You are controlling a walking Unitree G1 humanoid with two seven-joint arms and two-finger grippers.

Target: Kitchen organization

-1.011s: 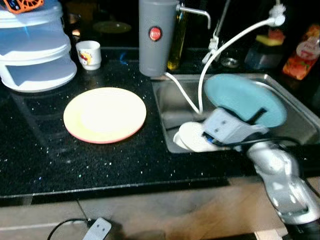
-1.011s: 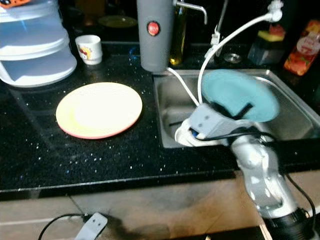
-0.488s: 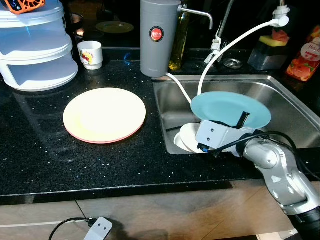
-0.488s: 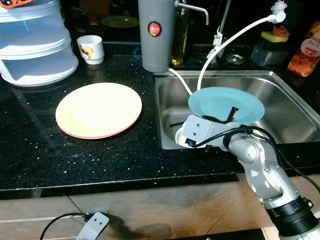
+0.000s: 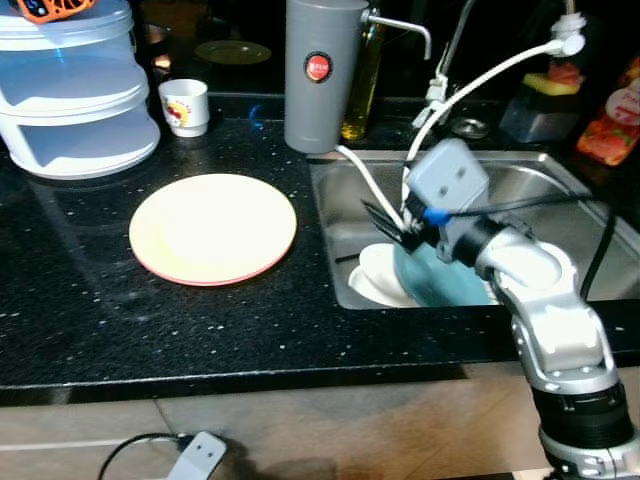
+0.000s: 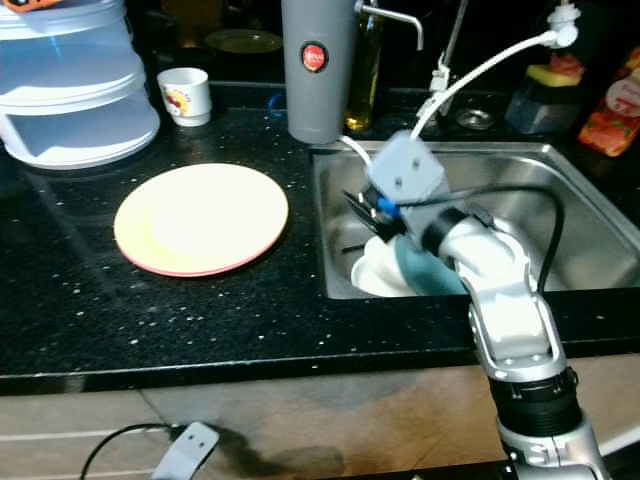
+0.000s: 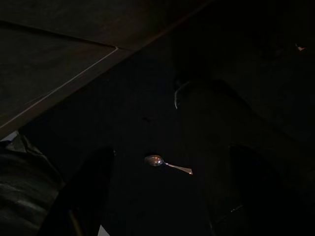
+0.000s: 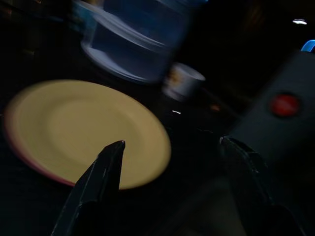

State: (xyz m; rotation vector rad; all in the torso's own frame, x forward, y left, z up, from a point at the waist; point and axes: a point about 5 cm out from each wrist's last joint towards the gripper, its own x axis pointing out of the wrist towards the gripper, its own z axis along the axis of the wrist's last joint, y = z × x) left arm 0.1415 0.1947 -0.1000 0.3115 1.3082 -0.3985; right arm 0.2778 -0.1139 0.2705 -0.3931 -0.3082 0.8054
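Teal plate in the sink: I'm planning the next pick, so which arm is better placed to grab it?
Right. The right gripper hangs open over the sink, just above the teal plate. The left arm hangs idle over the floor.

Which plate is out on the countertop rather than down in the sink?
The yellow plate, lying flat on the black countertop. The teal plate and white plate are in the sink.

Silver right arm [image 5: 550, 300], black cable, black fingers [image 8: 96, 182].

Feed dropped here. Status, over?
Right end effector open, empty, above sink's left edge. Teal plate lying in sink against white dish. Yellow plate on counter. White hose close by.
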